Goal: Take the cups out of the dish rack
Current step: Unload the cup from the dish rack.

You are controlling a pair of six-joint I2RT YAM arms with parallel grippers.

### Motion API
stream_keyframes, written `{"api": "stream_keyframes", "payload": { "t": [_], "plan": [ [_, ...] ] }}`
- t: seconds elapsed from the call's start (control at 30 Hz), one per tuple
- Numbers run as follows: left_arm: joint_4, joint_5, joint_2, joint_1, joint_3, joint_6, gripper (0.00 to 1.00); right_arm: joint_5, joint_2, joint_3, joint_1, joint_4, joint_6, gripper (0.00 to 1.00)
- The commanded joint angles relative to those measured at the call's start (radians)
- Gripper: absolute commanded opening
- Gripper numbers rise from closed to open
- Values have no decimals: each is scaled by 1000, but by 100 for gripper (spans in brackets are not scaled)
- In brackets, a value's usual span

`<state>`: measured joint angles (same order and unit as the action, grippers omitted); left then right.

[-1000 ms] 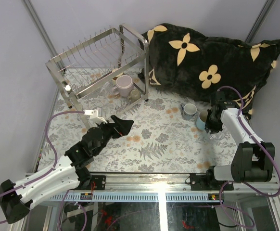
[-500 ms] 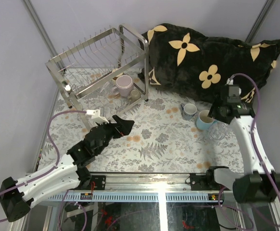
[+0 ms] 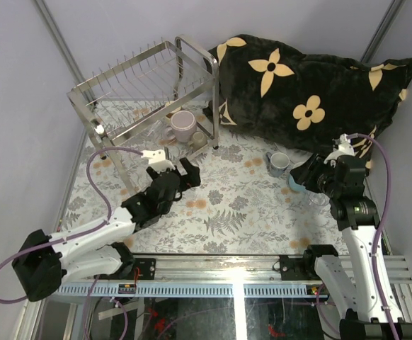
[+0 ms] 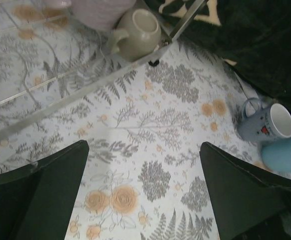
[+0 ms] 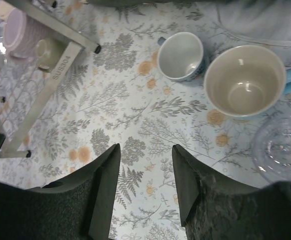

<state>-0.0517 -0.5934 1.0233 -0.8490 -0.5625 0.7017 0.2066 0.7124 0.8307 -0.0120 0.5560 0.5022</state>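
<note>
Pale walls hem the table (image 3: 227, 212) on its left and far sides, and its fern-and-flower cloth carries everything. At the far left corner stands the dish rack (image 3: 214, 106). On its lower level, toward the rack's near right leg, sit a lilac-pink mug (image 3: 183, 125), a clear glass beside it and a small cream cup (image 3: 199, 139), the cream cup close against the bottom rail. Near the right edge, just in front of a dark flowered pillow (image 3: 312, 78) that fills the far right corner, three cups stand upright in a group. They are a small grey-blue mug (image 5: 181, 56), a light blue mug (image 5: 245, 80) with a cream inside just beside it, and a clear glass (image 5: 283, 145) nearer the arms. I judge they were set there to leave the rack side free for reaching. The right gripper (image 5: 145, 185) hangs above this group with its jaws partly apart and nothing between them. The left gripper (image 4: 143, 190) hovers over bare cloth just in front of the rack, spread wide and empty, aimed toward the cream cup, which is likely the next to be taken. Open cloth lies between the two arms. The tight spots are the rack's rail and leg around the remaining cups, and the pillow crowding the far side of the unloaded group.
</note>
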Motion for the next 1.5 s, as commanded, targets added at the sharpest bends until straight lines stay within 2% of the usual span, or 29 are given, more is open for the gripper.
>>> {"api": "stream_keyframes", "payload": {
  "t": [0.0,0.3,0.43,0.7,0.9,1.47],
  "plan": [
    [-125,-137,71,-1,-77,-106,93,144,-74,-15,1,-141,9,53],
    [-376,-180,331,20,-141,-375,94,253,-127,-32,1,-197,14,54],
    [-336,-96,429,104,-202,-302,94,254,-138,-26,1,-202,19,55],
    [-353,-28,548,187,-301,-283,94,257,-138,-42,1,-213,41,55],
    [-392,56,623,244,-323,-259,89,241,-148,-43,1,-204,35,55],
    [-466,119,761,311,-363,-246,84,229,-148,-42,1,-199,27,55]
  ]
}}
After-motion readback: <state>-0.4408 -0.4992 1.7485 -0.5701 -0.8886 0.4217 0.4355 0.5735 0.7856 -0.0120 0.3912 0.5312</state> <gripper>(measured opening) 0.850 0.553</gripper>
